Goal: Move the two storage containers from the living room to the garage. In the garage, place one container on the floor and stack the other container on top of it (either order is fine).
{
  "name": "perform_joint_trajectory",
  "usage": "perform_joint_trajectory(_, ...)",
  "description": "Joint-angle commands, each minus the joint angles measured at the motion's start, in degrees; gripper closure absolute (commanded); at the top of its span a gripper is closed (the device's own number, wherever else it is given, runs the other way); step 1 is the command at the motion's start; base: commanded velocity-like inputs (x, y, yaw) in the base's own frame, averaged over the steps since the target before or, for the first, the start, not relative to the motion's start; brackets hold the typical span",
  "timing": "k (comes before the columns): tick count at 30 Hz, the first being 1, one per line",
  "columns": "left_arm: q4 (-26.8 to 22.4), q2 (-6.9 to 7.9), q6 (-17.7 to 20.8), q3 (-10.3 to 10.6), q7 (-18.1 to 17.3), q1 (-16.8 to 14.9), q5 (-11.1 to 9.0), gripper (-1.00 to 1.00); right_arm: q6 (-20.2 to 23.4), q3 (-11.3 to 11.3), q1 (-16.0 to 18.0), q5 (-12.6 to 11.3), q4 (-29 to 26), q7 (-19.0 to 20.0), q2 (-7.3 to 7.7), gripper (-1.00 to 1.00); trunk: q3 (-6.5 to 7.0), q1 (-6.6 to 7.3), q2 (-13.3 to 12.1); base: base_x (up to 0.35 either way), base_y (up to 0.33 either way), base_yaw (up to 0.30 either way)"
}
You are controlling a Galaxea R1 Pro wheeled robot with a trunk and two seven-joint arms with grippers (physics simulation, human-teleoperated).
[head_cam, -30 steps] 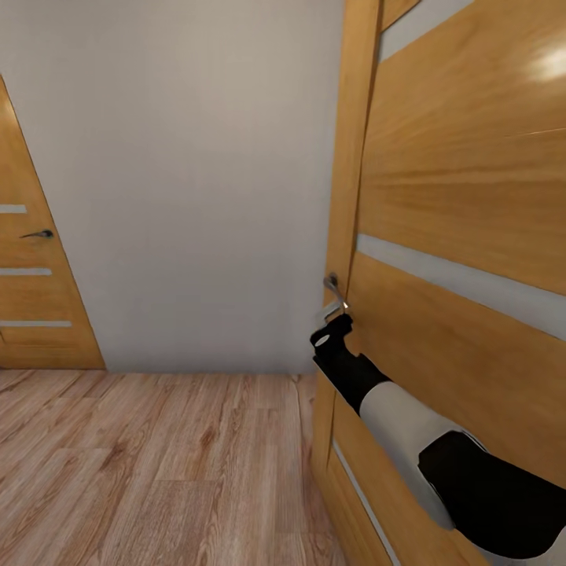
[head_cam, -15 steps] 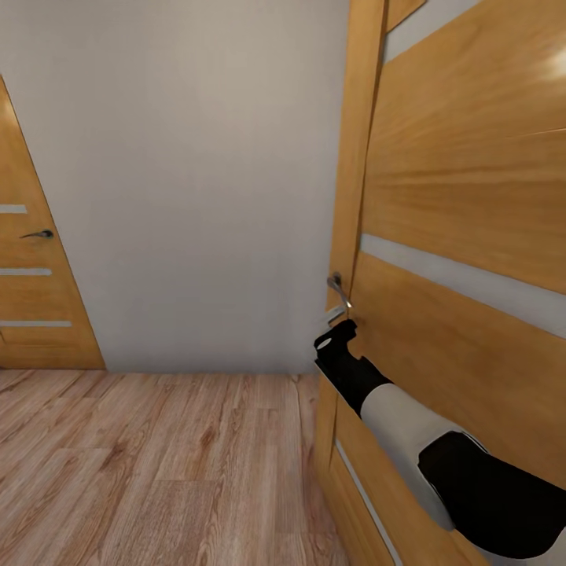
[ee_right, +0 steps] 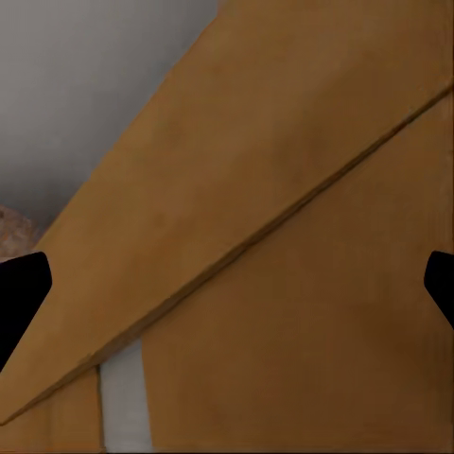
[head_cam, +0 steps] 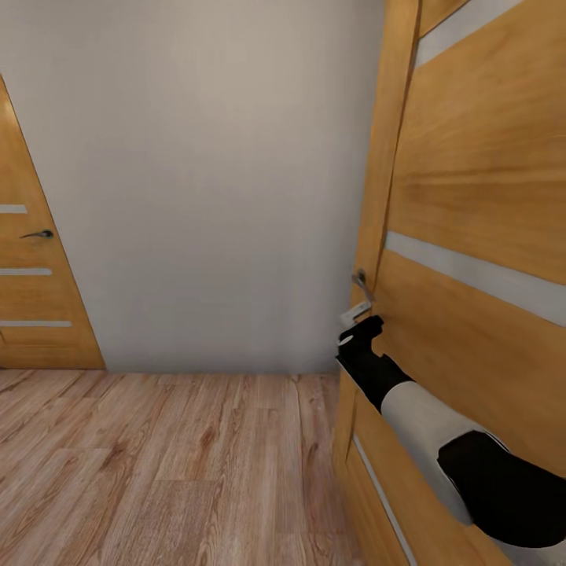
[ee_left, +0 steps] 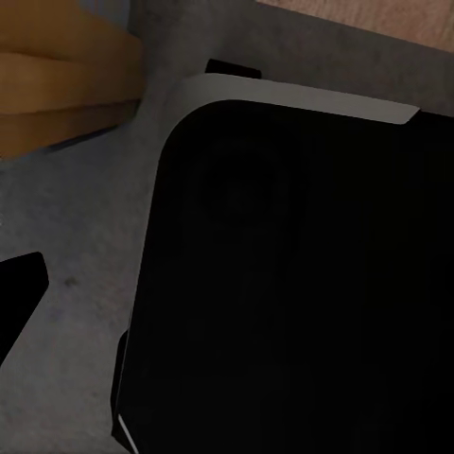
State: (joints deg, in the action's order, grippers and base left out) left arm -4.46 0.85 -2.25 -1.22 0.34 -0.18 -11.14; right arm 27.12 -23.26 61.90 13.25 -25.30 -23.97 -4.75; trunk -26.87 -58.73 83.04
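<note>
The two storage containers are out of view. My right arm reaches forward to a wooden door [head_cam: 472,196] on the right, and my right gripper [head_cam: 355,321] is at the door's edge just below its metal handle [head_cam: 362,283]. In the right wrist view the two dark fingertips [ee_right: 21,293] sit far apart at the frame's sides, open, with only the door panel [ee_right: 284,236] between them. In the left wrist view one dark fingertip [ee_left: 17,303] of the left gripper shows wide to the side, over a grey surface and beside the robot's black body [ee_left: 293,284].
A plain white wall [head_cam: 204,181] closes the space ahead. A second wooden door [head_cam: 31,299] with a dark handle [head_cam: 38,233] stands shut at the far left. Light wood-plank flooring [head_cam: 157,464] stretches between the two doors.
The right door has swung to the right, and its handle and my right gripper have moved right with it. The left door and the wall stay in place.
</note>
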Motion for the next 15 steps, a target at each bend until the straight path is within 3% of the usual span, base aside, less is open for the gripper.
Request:
perform_joint_trajectory(1, -0.02, -0.02, -0.12, -0.1, 0.03, 0.0, -0.28, -1.0, 0.92, 0.23, 0.06, 1.2, -0.19, -0.28, 2.89, -1.0, -0.06, 0.0, 0.03, 0.0, 0.0, 0.0)
perform_joint_trajectory(7, -0.02, 0.03, -0.12, -0.1, 0.03, 0.0, -0.28, -1.0, 0.81, 3.93, 0.06, 1.09, -0.96, 0.03, 7.69, -1.0, -0.06, 0.0, 0.03, 0.0, 0.0, 0.0)
perform_joint_trajectory(15, -0.01, 0.03, -0.12, -0.1, 0.03, 0.0, -0.28, -1.0, 0.76, 5.75, 0.06, 1.03, -1.0, 0.28, 10.87, -1.0, -0.06, 0.0, 0.03, 0.0, 0.0, 0.0)
